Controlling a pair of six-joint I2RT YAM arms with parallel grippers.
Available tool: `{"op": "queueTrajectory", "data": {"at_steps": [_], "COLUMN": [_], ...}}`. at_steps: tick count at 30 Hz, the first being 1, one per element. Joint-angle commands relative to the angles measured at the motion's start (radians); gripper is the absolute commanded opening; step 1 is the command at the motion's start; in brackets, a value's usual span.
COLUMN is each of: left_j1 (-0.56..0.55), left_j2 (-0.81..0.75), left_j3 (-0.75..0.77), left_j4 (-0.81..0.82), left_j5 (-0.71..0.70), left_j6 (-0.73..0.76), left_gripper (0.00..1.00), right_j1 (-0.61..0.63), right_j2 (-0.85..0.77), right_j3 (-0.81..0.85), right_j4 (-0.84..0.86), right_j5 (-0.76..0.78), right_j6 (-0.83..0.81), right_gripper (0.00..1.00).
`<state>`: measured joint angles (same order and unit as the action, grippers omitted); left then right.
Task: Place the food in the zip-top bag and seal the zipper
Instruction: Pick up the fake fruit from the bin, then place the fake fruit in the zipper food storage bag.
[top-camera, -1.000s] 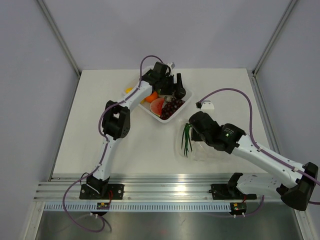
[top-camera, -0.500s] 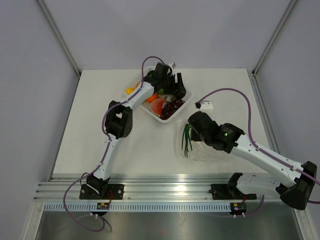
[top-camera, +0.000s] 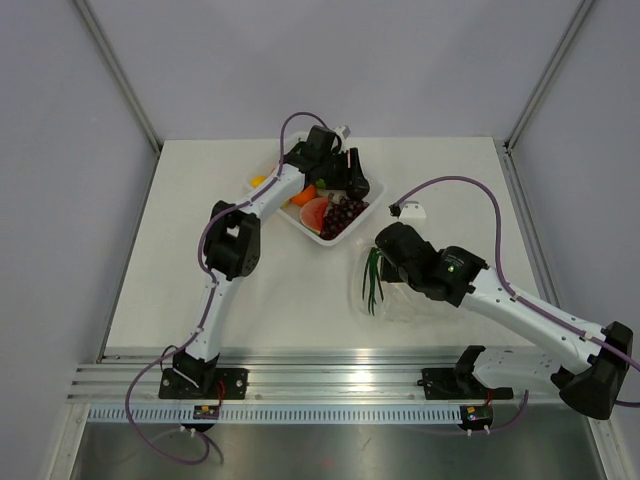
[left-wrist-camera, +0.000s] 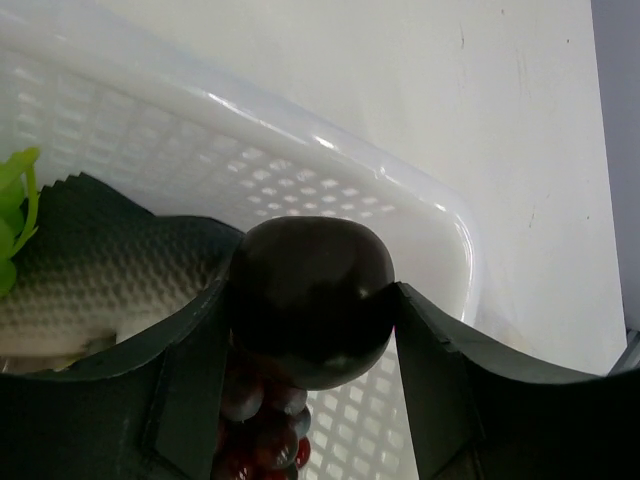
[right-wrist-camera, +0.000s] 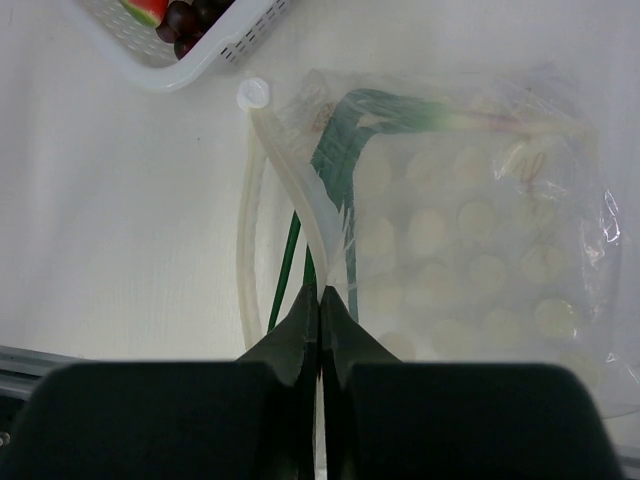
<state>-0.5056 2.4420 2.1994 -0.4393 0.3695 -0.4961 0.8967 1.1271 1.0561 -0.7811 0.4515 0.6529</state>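
Observation:
My left gripper (top-camera: 354, 181) is over the white tray (top-camera: 303, 229), shut on the dark round fruit (left-wrist-camera: 310, 295), which shows between its fingers (left-wrist-camera: 190, 370) above the dark grapes (left-wrist-camera: 255, 410). The tray also holds a red watermelon slice (top-camera: 315, 212), grapes (top-camera: 346, 211), an orange piece (top-camera: 305, 192) and a yellow piece (top-camera: 258, 181). My right gripper (right-wrist-camera: 320, 292) is shut on the zipper (right-wrist-camera: 285, 170) of the clear zip-top bag (right-wrist-camera: 480, 260), holding the mouth edge up. The green onion (right-wrist-camera: 345, 170) lies inside the bag (top-camera: 402, 292), its leaves at the mouth.
A grey scaled toy fish (left-wrist-camera: 100, 290) and a green leafy piece (left-wrist-camera: 10, 200) lie in the tray (left-wrist-camera: 330, 150). A small white connector (top-camera: 412, 211) on a purple cable is mounted on my right arm. The tray's corner (right-wrist-camera: 200, 60) is just beyond the bag's mouth.
My left gripper has closed over the tray with the dark fruit in it. The right arm and the bag have not moved.

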Motion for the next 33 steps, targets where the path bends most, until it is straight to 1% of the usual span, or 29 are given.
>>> {"op": "queueTrajectory", "data": {"at_steps": [1,4,8,9,11,12,13,14,15,16,17,20,21,23,24,28,29,33], "left_j1": [0.006,0.013,0.025,0.029,0.032,0.032,0.032,0.032,0.032,0.032,0.032,0.029,0.027,0.009,-0.004,-0.077,-0.108,-0.157], "left_j2": [-0.181,-0.253,-0.349,-0.366,-0.431,-0.458,-0.486,-0.553,-0.584,-0.616,-0.686,-0.783,-0.843,-0.894,-0.938,-1.008,-1.014,-1.038], "left_j3": [-0.049,-0.091,-0.156,-0.167,-0.202,-0.225,-0.251,-0.315,-0.349,-0.384,-0.456,-0.555,-0.617,-0.671,-0.722,-0.832,-0.849,-0.911], "left_j4": [0.033,0.013,-0.002,-0.021,-0.050,-0.068,-0.076,-0.081,-0.082,-0.081,-0.076,-0.075,-0.075,-0.075,-0.087,-0.076,-0.059,-0.010], "left_j5": [-0.018,-0.035,-0.037,-0.032,-0.032,-0.032,-0.032,-0.029,-0.017,-0.006,0.020,0.071,0.104,0.132,0.144,0.166,0.177,0.174], "left_j6": [0.063,0.094,0.128,0.134,0.154,0.162,0.165,0.165,0.168,0.166,0.165,0.160,0.153,0.151,0.152,0.114,0.100,0.041], "left_gripper": [0.33,0.27,0.18,0.12,0.08,0.07,0.03,0.03,0.00,0.00,0.00,0.00,0.00,0.00,0.00,0.00,0.00,0.00], "right_j1": [-0.002,-0.002,-0.012,-0.022,-0.033,-0.050,-0.059,-0.068,-0.087,-0.091,-0.094,-0.101,-0.101,-0.102,-0.101,-0.102,-0.102,-0.102], "right_j2": [-0.007,0.005,0.075,0.089,0.106,0.106,0.102,0.097,0.097,0.099,0.099,0.102,0.102,0.099,0.099,0.095,0.099,0.106], "right_j3": [0.031,0.039,0.103,0.128,0.137,0.130,0.124,0.114,0.114,0.114,0.113,0.113,0.114,0.114,0.114,0.108,0.111,0.110], "right_j4": [0.051,0.069,0.077,0.082,0.120,0.144,0.169,0.198,0.206,0.209,0.216,0.226,0.224,0.230,0.232,0.250,0.255,0.263], "right_j5": [0.012,0.009,0.013,0.010,0.003,-0.008,-0.040,-0.057,-0.068,-0.080,-0.085,-0.102,-0.106,-0.119,-0.123,-0.140,-0.142,-0.158], "right_j6": [0.007,0.004,-0.001,-0.007,-0.016,-0.035,-0.042,-0.051,-0.053,-0.056,-0.058,-0.055,-0.052,-0.039,-0.039,-0.029,-0.024,-0.013], "right_gripper": [0.00,0.00,0.00,0.00,0.00,0.00,0.00,0.00,0.00,0.00,0.00,0.00,0.00,0.00,0.00,0.00,0.00,0.00]}}
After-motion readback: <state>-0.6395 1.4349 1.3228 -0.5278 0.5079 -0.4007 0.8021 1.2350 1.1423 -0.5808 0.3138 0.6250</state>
